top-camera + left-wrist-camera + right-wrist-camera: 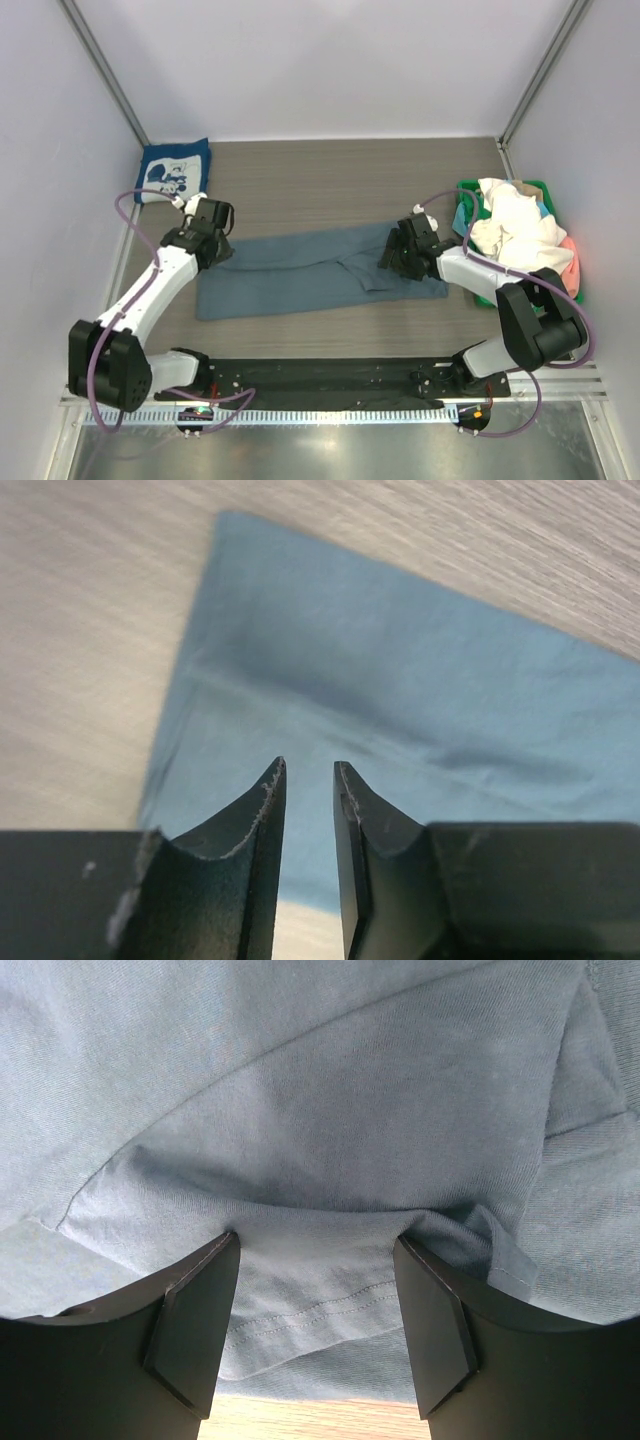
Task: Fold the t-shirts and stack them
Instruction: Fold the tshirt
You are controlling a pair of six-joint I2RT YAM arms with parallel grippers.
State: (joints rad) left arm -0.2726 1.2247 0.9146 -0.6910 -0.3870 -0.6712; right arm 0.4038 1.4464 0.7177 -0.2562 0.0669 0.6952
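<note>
At the far left of the tabletop (330, 165), the navy printed t-shirt (173, 170) lies folded small. Just right of it, the left claw (218, 240) is poised over the left end of the slate-blue t-shirt (300, 272). Its fingers (262, 815) are nearly together, with only a slim gap and nothing between them.

The slate-blue t-shirt lies in a long band across the middle of the tabletop and looks doubled along its length. It is light, limp cloth that will likely sag and slide rather than hold a shape. It is best pinched at an edge or corner, through every layer, with both ends lifted together.

The right claw (395, 252) stands wide apart, pressed onto the shirt's right end, with a ridge of cloth bunched between its fingers (200, 1310). Farther right, the green basket (468, 188) holds a heap of white and cream t-shirts (515, 230).
</note>
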